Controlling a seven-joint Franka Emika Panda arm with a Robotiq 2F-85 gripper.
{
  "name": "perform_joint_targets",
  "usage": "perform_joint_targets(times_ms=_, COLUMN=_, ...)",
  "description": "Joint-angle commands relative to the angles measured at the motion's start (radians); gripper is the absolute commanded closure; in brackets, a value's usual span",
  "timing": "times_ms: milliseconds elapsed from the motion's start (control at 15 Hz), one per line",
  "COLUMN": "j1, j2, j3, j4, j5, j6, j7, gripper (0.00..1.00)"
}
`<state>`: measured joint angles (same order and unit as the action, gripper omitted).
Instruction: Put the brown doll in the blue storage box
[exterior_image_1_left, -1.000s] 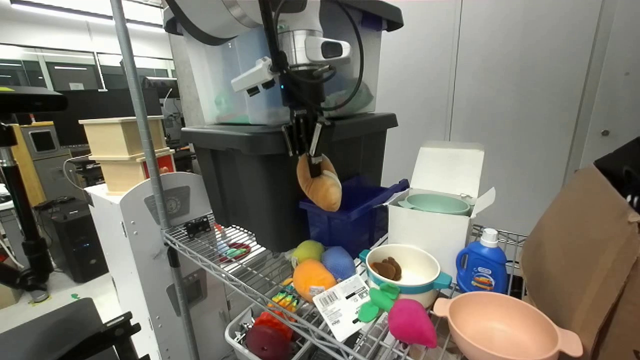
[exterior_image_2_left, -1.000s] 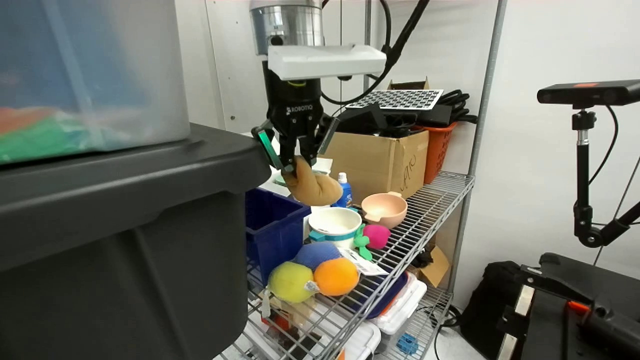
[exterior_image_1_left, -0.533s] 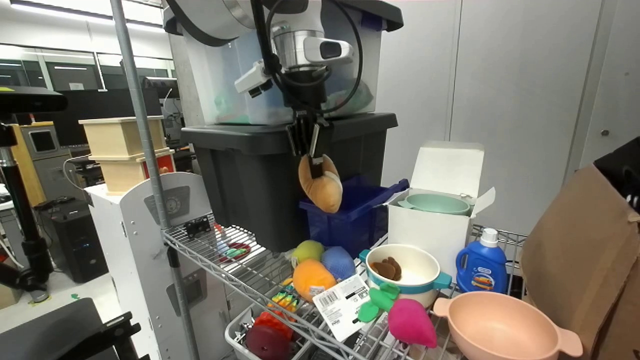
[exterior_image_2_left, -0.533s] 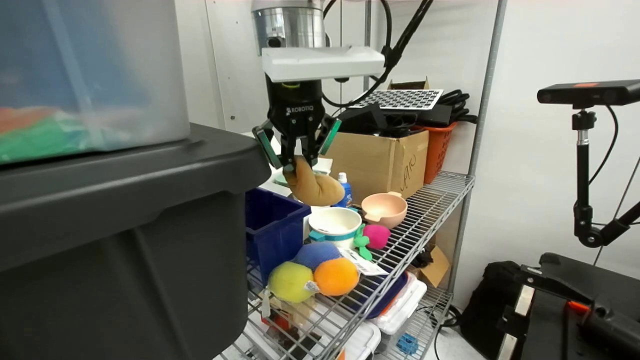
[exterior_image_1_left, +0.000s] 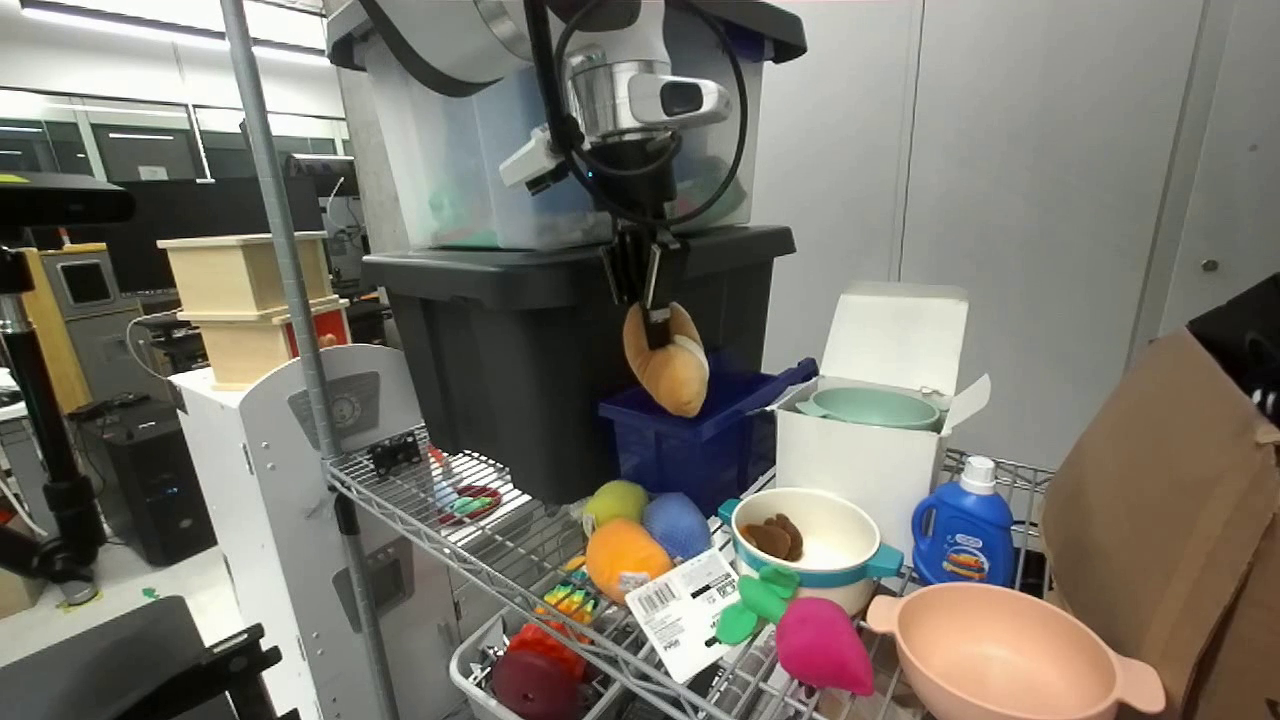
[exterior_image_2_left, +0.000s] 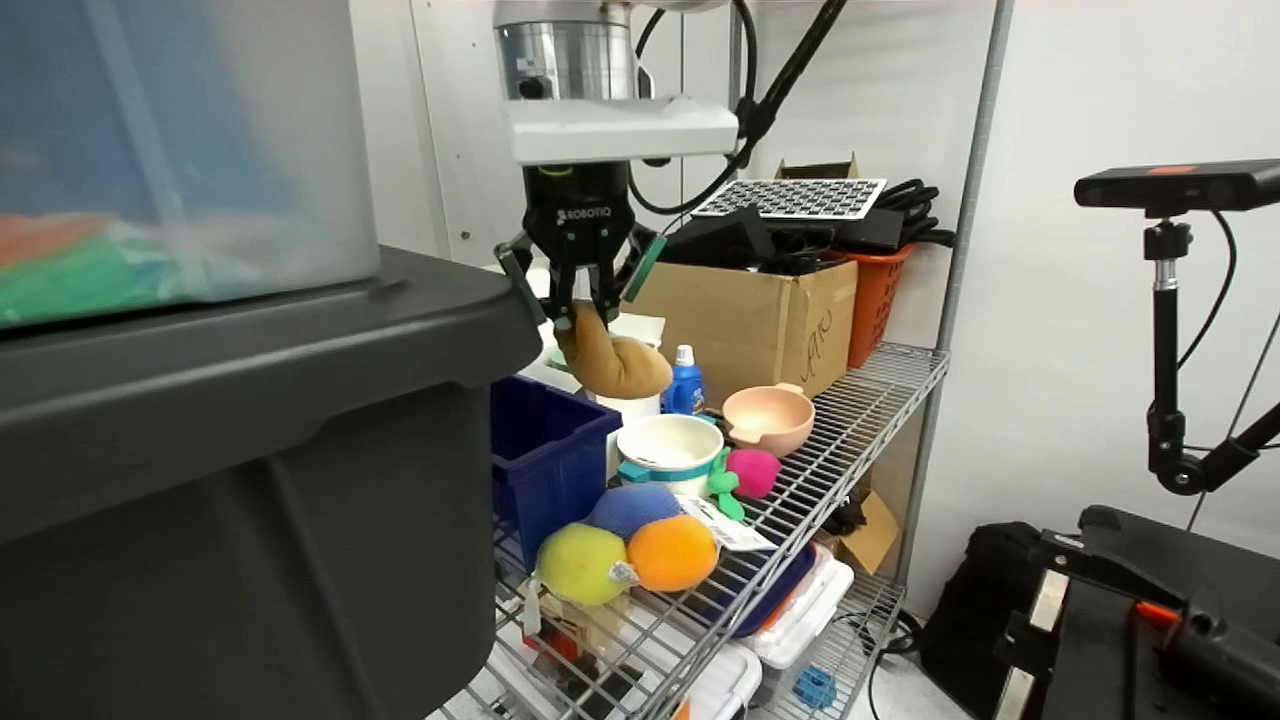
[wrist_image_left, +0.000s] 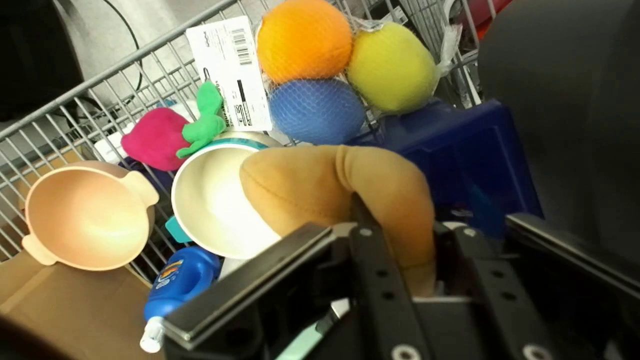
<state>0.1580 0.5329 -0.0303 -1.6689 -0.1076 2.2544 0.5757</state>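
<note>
The brown doll (exterior_image_1_left: 675, 380), a tan-brown plush, hangs bent from my gripper (exterior_image_1_left: 657, 325). In an exterior view it overlaps the near rim of the blue storage box (exterior_image_1_left: 690, 460). In an exterior view my gripper (exterior_image_2_left: 588, 318) pinches the doll (exterior_image_2_left: 622, 368) at its upper end, above and beyond the box (exterior_image_2_left: 555, 490). In the wrist view the doll (wrist_image_left: 295, 185) sits between the fingers (wrist_image_left: 400, 225), and its free end lies in front of the white pot. The box (wrist_image_left: 450, 145) shows to the right of the doll, partly hidden by it and by a finger.
A large dark grey tote (exterior_image_1_left: 500, 370) stands right beside the box. A white carton (exterior_image_1_left: 850, 470) stands on its other side. Orange (exterior_image_1_left: 627, 560), yellow-green and blue balls, a white pot (exterior_image_1_left: 820, 575), a pink plush, a blue bottle (exterior_image_1_left: 963, 525) and a peach bowl (exterior_image_1_left: 1000, 640) sit on the wire shelf.
My gripper, with the doll held, has moved sideways: rightward in an exterior view, a little leftward in an exterior view. The doll stays gripped. The box has not moved.
</note>
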Motion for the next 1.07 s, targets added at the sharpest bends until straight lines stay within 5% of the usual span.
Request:
perform_joint_targets(times_ms=0, j1=-0.003, j2=0.075, j3=-0.015, j4=0.116, j5=0.035, j6=-0.047, j7=0.005, gripper=0.97)
perform_joint_targets(times_ms=1000, j1=-0.001, j2=0.259, j3=-0.026, j4=0.393, j5=0.079, j6=-0.187, j7=0.071, gripper=0.97)
